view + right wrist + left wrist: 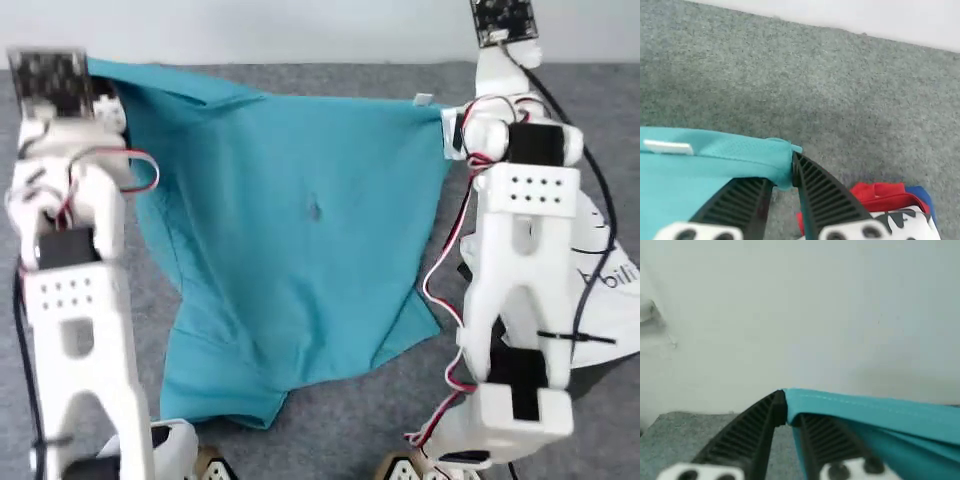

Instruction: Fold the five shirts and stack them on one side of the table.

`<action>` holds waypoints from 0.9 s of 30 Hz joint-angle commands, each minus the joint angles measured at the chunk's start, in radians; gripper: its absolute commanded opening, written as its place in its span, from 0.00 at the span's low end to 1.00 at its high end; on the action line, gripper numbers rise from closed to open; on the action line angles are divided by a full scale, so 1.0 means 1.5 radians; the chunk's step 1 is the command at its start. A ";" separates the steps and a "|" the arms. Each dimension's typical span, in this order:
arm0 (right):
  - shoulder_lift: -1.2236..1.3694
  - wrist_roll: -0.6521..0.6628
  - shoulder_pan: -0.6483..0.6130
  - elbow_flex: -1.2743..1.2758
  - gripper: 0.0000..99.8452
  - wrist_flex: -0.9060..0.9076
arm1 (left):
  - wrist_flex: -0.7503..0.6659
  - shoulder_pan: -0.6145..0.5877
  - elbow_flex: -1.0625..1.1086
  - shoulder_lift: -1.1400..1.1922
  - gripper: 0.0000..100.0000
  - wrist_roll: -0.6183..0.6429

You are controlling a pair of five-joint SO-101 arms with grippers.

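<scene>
High view: the teal shirt (300,230) hangs spread from both grippers over the grey table (330,425). One straight edge is pulled taut along the far side and held at both ends. From that edge the cloth runs toward the near side, so its long axis goes far to near, leaning a little to the left. It narrows into a rumpled, folded-over end at the near left. A small white label (667,146) sits on the taut edge near the right-hand corner.

The left gripper (786,407) has its black ribbed fingers (752,427) closed tight on the far left corner, the teal hem pinched between them. The right gripper (791,167) is likewise clamped on the far right corner, with the cloth wrapped over one fingertip.

Both arms stretch from the near edge toward the far edge. The left arm (70,300) lies along the left flank of the shirt and the right arm (520,280) along the right flank.

A pile of other shirts (880,200), red, blue and white with dark print, lies on the table beside the right gripper, apart from the teal one.
</scene>
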 commanded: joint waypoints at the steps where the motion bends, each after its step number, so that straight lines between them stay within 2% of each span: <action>1: 0.047 -0.011 -0.004 -0.088 0.01 -0.019 | 0.082 -0.005 -0.153 0.116 0.01 -0.001; 6: 0.160 -0.035 -0.003 -0.213 0.01 -0.043 | 0.142 -0.001 -0.275 0.284 0.01 -0.001; 16: 0.444 -0.032 -0.033 -0.523 0.01 -0.046 | 0.172 -0.001 -0.494 0.538 0.01 -0.003; 21: 0.557 -0.032 -0.046 -0.643 0.01 -0.021 | 0.275 -0.003 -0.636 0.614 0.01 -0.004; 24: 0.570 -0.032 -0.047 -0.683 0.01 0.069 | 0.381 -0.002 -0.713 0.632 0.01 -0.004; 27: 0.567 -0.032 -0.042 -0.747 0.01 0.187 | 0.524 0.001 -0.778 0.633 0.01 -0.002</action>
